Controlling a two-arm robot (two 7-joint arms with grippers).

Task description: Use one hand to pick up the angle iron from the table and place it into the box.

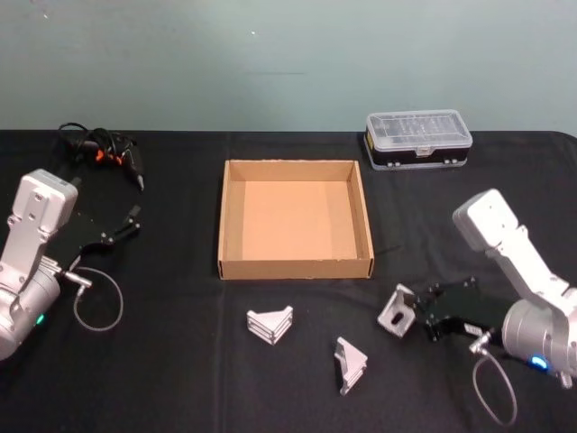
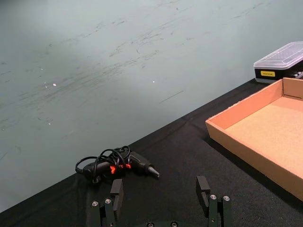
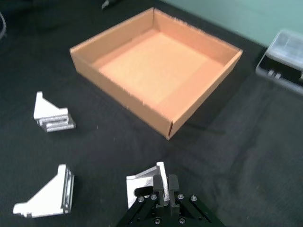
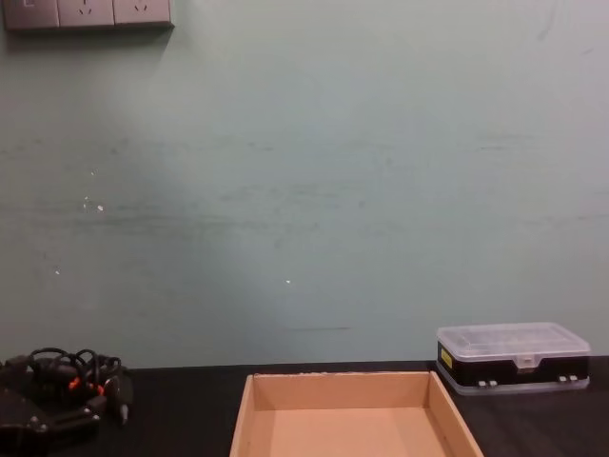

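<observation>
Angle iron (image 1: 396,312): front right of the table (image 1: 171,383), short of the box (image 1: 295,268).
Right gripper (image 1: 418,314): we see it clamped on one iron wall.
Left gripper (image 1: 123,227): released, parked left.
Risk: we fear the edge grip lets it swivel, clipping the box wall.

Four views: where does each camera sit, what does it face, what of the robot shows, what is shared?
Head: high, looking down at the table; both arms, right gripper holding an angle iron.
Left wrist: faces the wall; left gripper open.
Right wrist: faces the box over its gripper.
Chest: low, faces the wall.
Shared: the box.
</observation>
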